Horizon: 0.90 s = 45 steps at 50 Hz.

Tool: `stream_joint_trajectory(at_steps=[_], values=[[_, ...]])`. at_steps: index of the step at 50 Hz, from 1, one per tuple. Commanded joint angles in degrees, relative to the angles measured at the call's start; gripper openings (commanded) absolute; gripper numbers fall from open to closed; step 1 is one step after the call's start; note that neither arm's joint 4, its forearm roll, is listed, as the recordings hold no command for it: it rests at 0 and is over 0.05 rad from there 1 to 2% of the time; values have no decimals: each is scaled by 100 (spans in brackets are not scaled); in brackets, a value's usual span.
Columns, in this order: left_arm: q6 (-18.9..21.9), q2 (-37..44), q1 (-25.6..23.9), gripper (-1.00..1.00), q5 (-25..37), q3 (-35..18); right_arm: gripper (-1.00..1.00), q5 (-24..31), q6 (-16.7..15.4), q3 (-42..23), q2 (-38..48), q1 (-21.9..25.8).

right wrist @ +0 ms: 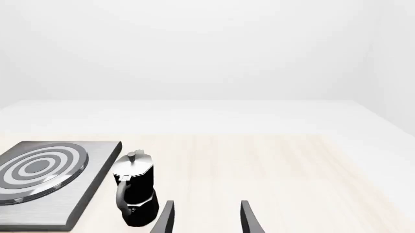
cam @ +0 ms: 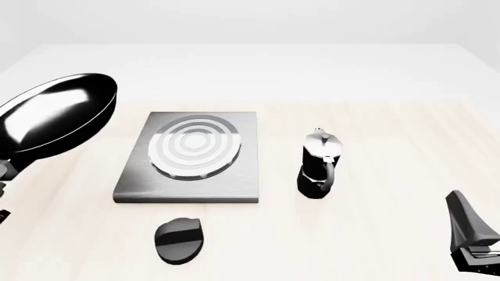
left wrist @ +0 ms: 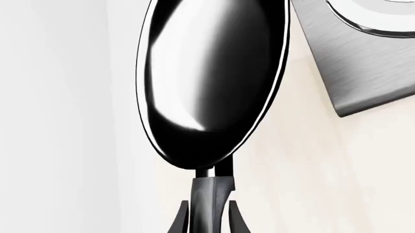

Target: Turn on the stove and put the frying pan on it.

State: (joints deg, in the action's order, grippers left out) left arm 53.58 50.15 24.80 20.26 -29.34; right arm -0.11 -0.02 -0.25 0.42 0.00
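I've got the frying pan (cam: 55, 120) up off the table (cam: 390, 193) at nine o'clock, tilted so its glossy inside faces me, handle running down out of view at the left edge. The stove (cam: 191, 158) sits flat just left of centre, burner rings bare. Its black knob (cam: 180, 239) lies apart from it at six o'clock. The moka pot (cam: 320, 164) stands upright toward three o'clock. My right gripper (cam: 472, 240) shows at the lower right corner, clear of everything.
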Motion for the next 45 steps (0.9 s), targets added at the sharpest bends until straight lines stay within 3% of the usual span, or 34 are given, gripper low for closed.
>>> stream_joint_trajectory(at_steps=[1,45], values=[[250,122,-167,-100,-218,-152,100,0,-2,0,1,0],[502,1288,-1160,-100,-1040,-533,100,0,-5,0,11,3]])
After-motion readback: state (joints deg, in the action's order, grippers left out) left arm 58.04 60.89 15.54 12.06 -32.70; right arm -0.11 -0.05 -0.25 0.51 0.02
